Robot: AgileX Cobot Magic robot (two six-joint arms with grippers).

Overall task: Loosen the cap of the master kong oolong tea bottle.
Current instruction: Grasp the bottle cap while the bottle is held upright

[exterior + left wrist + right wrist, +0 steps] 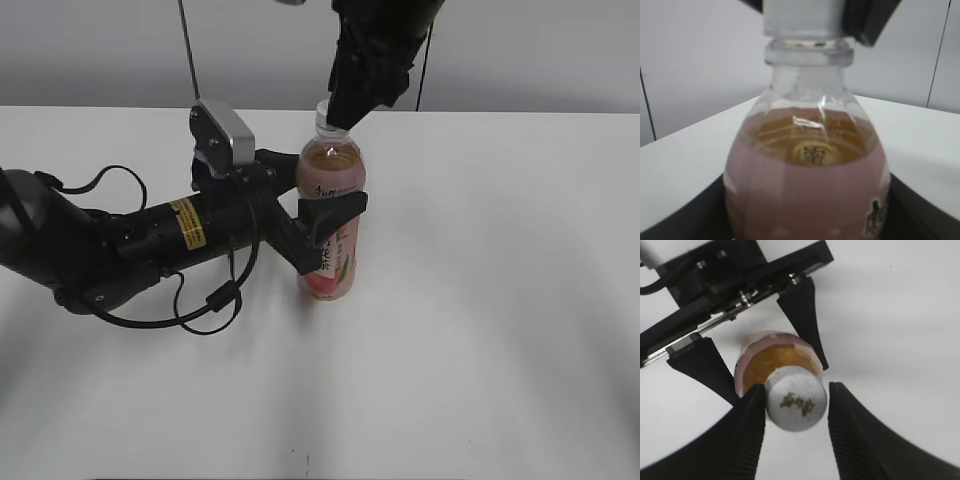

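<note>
The master kong oolong tea bottle (330, 185) stands upright on the white table, amber tea showing above its pink label. My left gripper (335, 215) is shut on the bottle's body from the left; in the left wrist view (807, 222) its dark fingers flank the bottle (805, 185). My right gripper (340, 108) comes down from above and straddles the white cap (796, 401). In the right wrist view (796, 389) its left finger touches the cap and a small gap stays at its right finger. The cap (805, 17) fills the top of the left wrist view.
The white table (500, 320) stretches around the bottle. The left arm's body and looped black cables (200, 305) are held above the table to the left. A grey wall (520, 50) stands behind.
</note>
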